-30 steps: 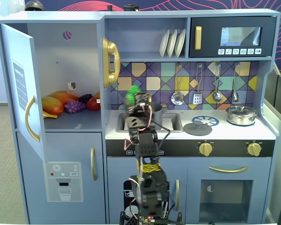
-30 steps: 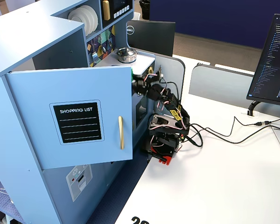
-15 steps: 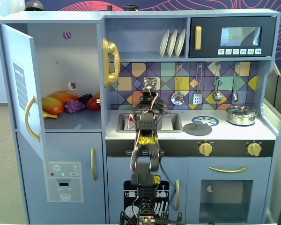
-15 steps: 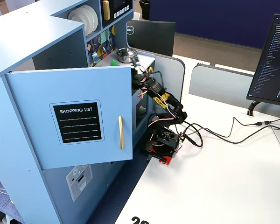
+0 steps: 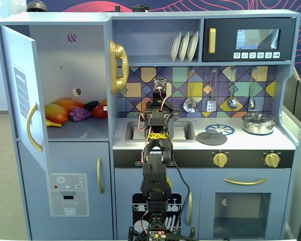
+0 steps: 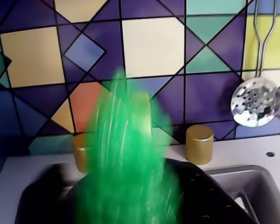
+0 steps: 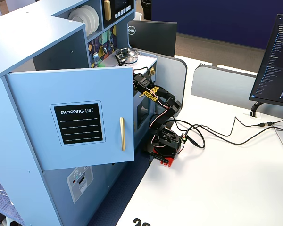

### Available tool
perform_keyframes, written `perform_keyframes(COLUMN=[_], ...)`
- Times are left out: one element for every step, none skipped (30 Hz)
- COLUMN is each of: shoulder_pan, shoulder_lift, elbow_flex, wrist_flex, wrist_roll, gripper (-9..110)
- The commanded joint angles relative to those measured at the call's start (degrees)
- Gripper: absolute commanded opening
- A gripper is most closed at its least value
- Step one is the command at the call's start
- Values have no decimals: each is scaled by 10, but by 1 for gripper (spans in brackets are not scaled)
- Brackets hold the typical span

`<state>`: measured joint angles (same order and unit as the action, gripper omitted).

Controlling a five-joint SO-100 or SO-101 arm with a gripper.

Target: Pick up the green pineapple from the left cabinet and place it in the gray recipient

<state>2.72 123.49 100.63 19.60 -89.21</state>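
Because the green pineapple [image 6: 126, 163] shows only as a smeared green streak in the wrist view, the main risk is a drop that lands off target. The fingers are partly hidden behind that blur, so I cannot tell whether they grip the fruit or have let go.

The left cabinet [image 5: 70, 60] stands with its door [image 5: 20, 95] swung wide, and only the other fruit [image 5: 65, 111] lies on its shelf. The pineapple is out of it, over the sink end of the bench [image 5: 241, 140]. That open door juts toward the arm's base in the side fixed view, so a wide swing to the left of the front fixed view could clip its edge.

The arm [image 5: 155, 165] reaches up over the bench front and hides most of what sits behind it. To the right in that view the bench is open as far as the steel pot [image 5: 259, 123], which gives room to pull back that way.

The sink [image 6: 266, 182] opens at the lower right of the wrist view. A dark rounded shape lies under the fruit, and it is my own black gripper. If the release comes off-centre, the bumpy fruit may strike the gray pot's rim and roll into the sink.

The tiled wall [image 6: 154, 46] is near ahead, so there is little room forward. A gold tap knob [image 6: 199, 143] stands just behind the dark shape, and a skimmer [image 6: 255, 100] hangs to the right; pushing further in could knock either.
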Motion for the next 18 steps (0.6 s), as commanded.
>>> perform_keyframes(shoulder_pan=[4,4,6,8,10,11,13,15,16,15,14,11,2,-4,-7,-9,-8,-8], shoulder_lift=[-12,-15,-16,-17,-18,-18,-15,-10,2,18,43,76,113,146,171,188,201,214], elbow_flex=[-42,-44,-45,-45,-45,-45,-45,-47,-51,-54,-60,-62,-71,-92,-121,-149,-174,-187], wrist_flex=[-36,-36,-35,-35,-35,-35,-34,-28,-18,-2,25,56,100,174,258,343,432,516], wrist_roll=[20,14,8,1,-3,-4,-2,-3,-2,-2,-10,-22,-33,-50,-64,-80,-96,-100], gripper=[33,33,33,33,33,33,32,32,32,31,30,28,24,18,12,4,1,0])
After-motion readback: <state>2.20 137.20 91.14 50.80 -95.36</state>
